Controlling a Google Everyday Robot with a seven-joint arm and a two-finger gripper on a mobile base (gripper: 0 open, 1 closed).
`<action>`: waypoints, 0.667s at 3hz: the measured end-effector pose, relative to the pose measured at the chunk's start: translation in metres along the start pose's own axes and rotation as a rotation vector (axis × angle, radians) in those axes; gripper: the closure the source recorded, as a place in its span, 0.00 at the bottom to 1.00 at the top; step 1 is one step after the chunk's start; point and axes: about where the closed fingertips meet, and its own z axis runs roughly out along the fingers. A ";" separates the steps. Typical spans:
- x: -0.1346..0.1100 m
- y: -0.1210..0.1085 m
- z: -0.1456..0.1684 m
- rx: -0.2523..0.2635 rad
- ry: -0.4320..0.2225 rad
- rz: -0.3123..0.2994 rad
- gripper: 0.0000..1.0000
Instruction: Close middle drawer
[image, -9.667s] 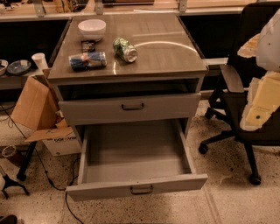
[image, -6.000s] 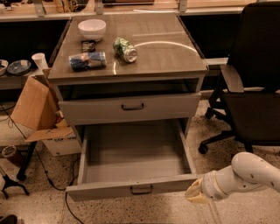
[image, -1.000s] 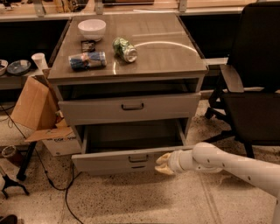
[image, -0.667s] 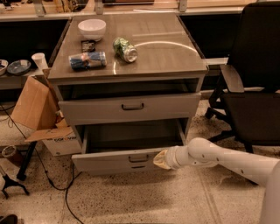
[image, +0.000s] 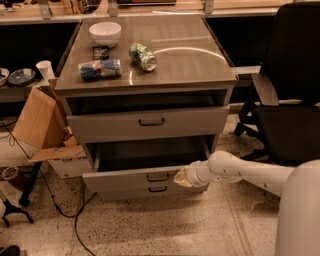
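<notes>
The middle drawer (image: 122, 179) of the grey cabinet stands a little way out, with a dark gap above its flat front and its small dark bar handle (image: 157, 177) at the centre. My gripper (image: 181, 177), at the end of the white arm (image: 240, 171) coming from the right, is against the right part of that front, just right of the handle. The drawer's inside is in shadow.
The top drawer (image: 150, 122) stands slightly out; the lowest drawer (image: 158, 189) is shut. A white bowl (image: 105, 33), green can (image: 142, 56) and blue can (image: 100, 69) lie on the cabinet top. A black office chair (image: 287, 100) stands right, a cardboard box (image: 42, 125) and floor cables left.
The middle drawer has gone from fully pulled out to only a little way out. My gripper has followed its front inward, moving left and towards the cabinet.
</notes>
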 end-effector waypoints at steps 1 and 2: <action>-0.002 -0.012 0.005 0.014 0.013 -0.002 0.84; -0.011 -0.025 0.011 0.024 0.020 -0.018 0.60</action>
